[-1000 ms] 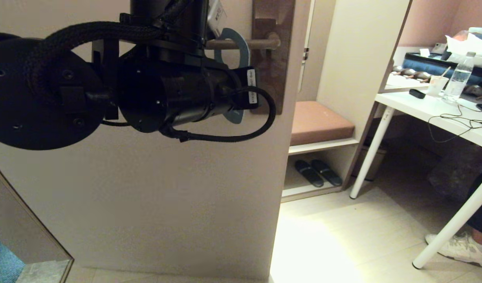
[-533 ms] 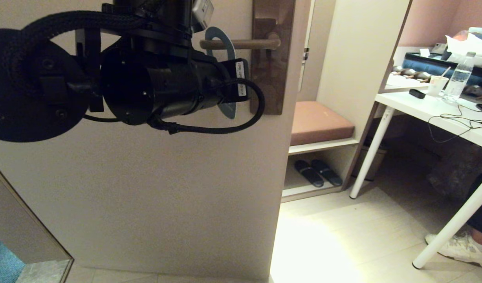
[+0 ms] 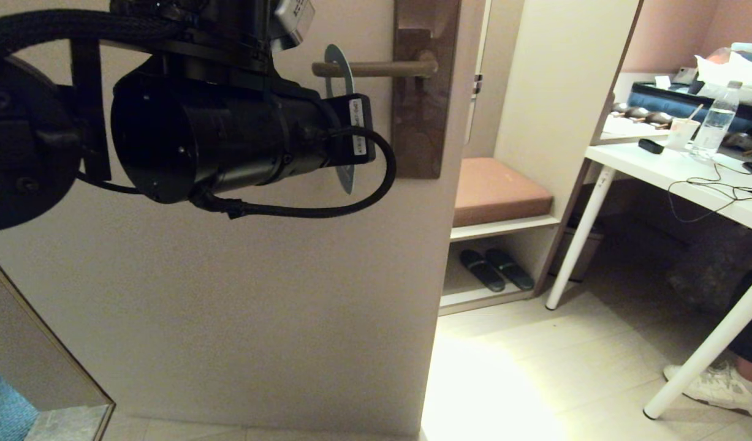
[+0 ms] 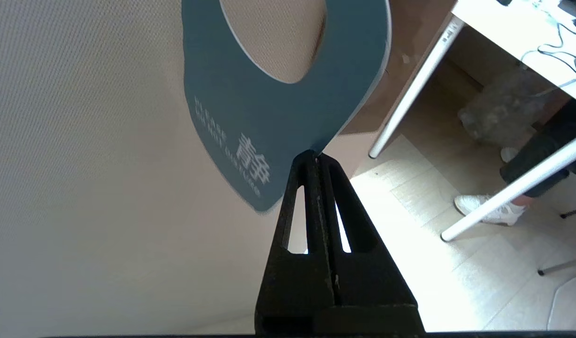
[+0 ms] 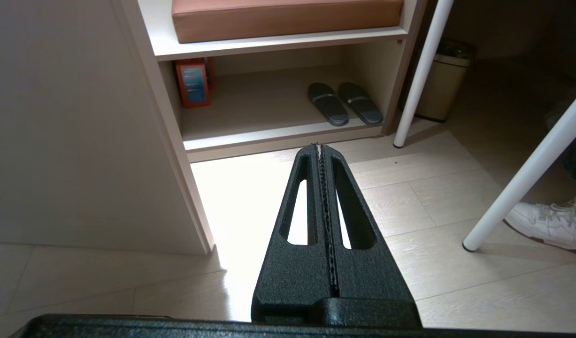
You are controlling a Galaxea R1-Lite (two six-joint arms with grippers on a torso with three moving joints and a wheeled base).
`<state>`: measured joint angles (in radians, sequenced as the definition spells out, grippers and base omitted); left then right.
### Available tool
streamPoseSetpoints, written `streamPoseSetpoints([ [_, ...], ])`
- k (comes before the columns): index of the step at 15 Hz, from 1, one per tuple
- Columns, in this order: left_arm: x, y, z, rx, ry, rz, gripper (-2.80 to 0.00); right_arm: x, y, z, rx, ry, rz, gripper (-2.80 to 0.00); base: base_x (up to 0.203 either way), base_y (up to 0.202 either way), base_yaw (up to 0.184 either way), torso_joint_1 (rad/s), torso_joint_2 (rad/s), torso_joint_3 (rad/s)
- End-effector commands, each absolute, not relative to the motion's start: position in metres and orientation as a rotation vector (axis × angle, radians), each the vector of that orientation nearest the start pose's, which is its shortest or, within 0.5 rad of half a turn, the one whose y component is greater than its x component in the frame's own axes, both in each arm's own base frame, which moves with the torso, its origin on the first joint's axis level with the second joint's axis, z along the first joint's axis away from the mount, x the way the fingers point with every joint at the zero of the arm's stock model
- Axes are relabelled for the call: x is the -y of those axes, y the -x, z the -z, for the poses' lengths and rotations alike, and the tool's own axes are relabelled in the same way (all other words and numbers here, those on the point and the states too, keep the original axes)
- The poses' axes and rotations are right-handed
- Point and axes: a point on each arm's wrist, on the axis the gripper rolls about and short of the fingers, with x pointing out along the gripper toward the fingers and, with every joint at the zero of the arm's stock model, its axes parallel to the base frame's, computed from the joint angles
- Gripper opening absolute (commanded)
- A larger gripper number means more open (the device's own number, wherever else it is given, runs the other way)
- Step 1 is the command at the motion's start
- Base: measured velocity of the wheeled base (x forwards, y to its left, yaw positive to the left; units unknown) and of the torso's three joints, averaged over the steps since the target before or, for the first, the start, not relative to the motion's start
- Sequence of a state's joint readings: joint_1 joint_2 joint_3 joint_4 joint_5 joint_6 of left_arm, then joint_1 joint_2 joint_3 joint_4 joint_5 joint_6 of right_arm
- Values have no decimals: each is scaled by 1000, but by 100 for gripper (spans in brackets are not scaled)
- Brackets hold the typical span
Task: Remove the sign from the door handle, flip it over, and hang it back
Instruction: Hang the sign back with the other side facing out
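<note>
The sign (image 3: 348, 179) hangs by its round hole on the door handle (image 3: 376, 68), near the lever's free end, and shows almost edge-on in the head view. The handle's dark backplate (image 3: 421, 110) is to its right. In the left wrist view the sign's slate-blue face (image 4: 269, 108) with pale lettering is turned to the camera. My left gripper (image 4: 314, 157) is shut on the sign's side edge. In the head view the left arm's black wrist (image 3: 228, 135) hides the fingers. My right gripper (image 5: 319, 146) is shut and empty, pointing nearly level.
The pale door (image 3: 259, 294) fills the left. To its right stands a shelf with a brown cushion (image 3: 498, 190) and slippers (image 3: 495, 269). A white table (image 3: 676, 171) with a bottle (image 3: 716, 122) is at the right, with a person's shoe (image 3: 713, 383) under it.
My left arm has moved left, drawing the sign along the lever toward its free end. The sign has turned from face-on to nearly edge-on.
</note>
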<state>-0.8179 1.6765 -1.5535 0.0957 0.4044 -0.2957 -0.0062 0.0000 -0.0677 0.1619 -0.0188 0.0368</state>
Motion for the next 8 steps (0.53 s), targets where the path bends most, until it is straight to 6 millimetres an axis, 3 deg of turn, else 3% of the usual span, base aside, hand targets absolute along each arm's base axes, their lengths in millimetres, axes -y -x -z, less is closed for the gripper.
streamPoseSetpoints([
  [1, 216, -214, -335, -227, 173, 382, -280, 0, 29, -77, -95, -36, 28, -280, 0, 0, 0, 0, 0, 0],
  [8, 211, -202, -337, -219, 174, 368, -280, 0, 29, -77, -95, -36, 28, -280, 0, 0, 0, 0, 0, 0],
])
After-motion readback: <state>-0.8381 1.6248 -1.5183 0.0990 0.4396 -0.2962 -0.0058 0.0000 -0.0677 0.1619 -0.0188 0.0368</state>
